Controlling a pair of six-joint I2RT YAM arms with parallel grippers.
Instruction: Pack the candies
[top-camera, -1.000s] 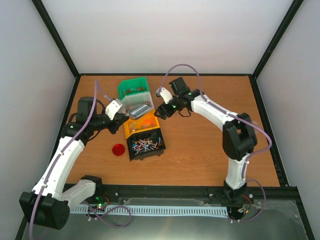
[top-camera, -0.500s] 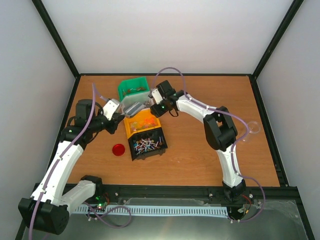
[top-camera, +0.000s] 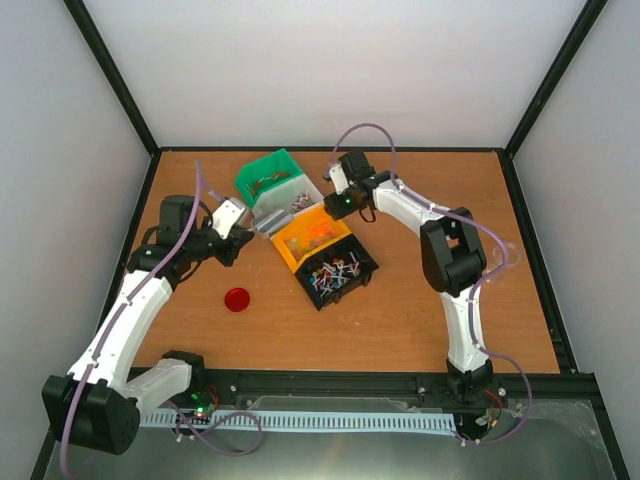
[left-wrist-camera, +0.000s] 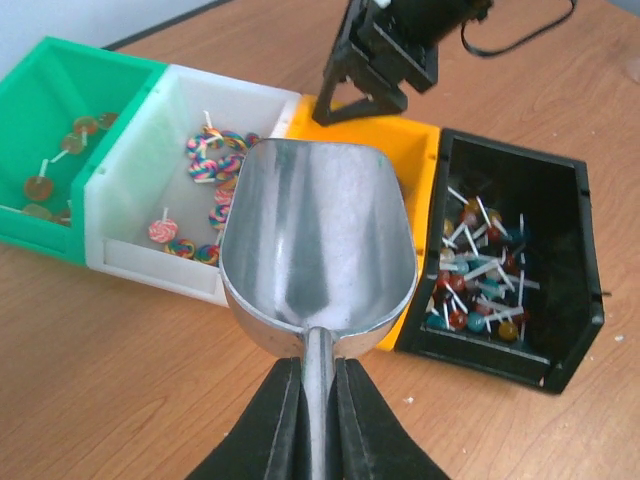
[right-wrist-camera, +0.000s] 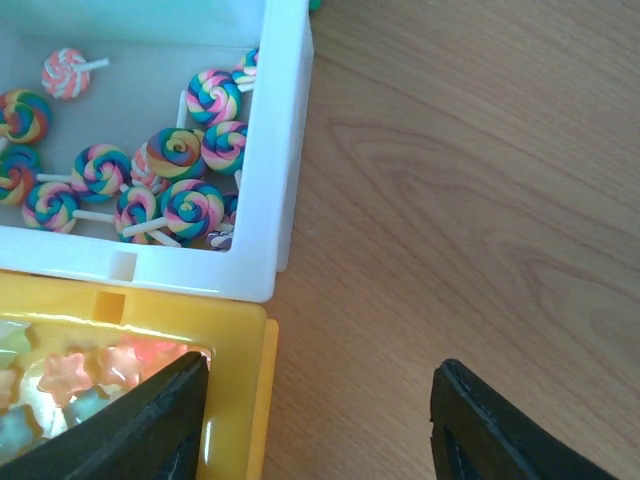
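Candy-packing rig, mid-task: the left claw (left-wrist-camera: 312, 400) is clamped tight on the handle of an empty metal scoop (left-wrist-camera: 318, 235). Its bowl is level, mouth forward, above the seam between the white bin (left-wrist-camera: 140, 255) and the orange bin (left-wrist-camera: 420, 190), seemingly poised to dip. The candies (left-wrist-camera: 478, 285), a mixed-colour tangle on sticks, lie in the black bin (left-wrist-camera: 560, 240) beside the orange one. The right claw (right-wrist-camera: 320, 380) gapes wide and grips nothing, one finger over the orange bin's corner, the other above the table (right-wrist-camera: 450, 200), probably to steady the row.
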